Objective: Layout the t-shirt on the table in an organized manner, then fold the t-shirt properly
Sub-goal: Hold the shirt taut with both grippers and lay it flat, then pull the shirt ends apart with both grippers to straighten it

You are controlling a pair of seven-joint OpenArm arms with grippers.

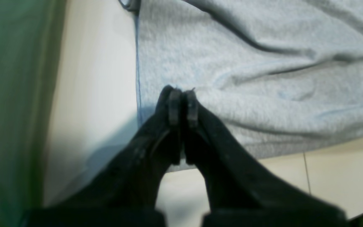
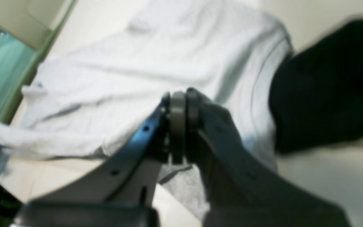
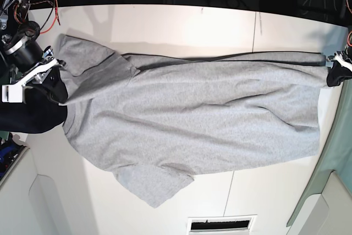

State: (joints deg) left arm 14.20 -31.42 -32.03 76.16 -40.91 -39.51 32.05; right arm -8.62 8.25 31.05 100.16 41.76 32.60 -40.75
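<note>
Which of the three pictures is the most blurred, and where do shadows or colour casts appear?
Right wrist view: the most blurred, the light grey cotton t-shirt looks washed out almost white, the dark cloth is smeared. Left wrist view: the shut black left end effector is soft, throws a bluish shadow on the white matte table. Base view: sharp, evenly lit, only faint shadow along the shirt's far edge.

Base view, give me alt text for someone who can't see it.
A grey t-shirt lies spread, wrinkled, across a white table. The left gripper pinches its hem corner, while the right gripper grips the shoulder beside a dark cloth.
</note>
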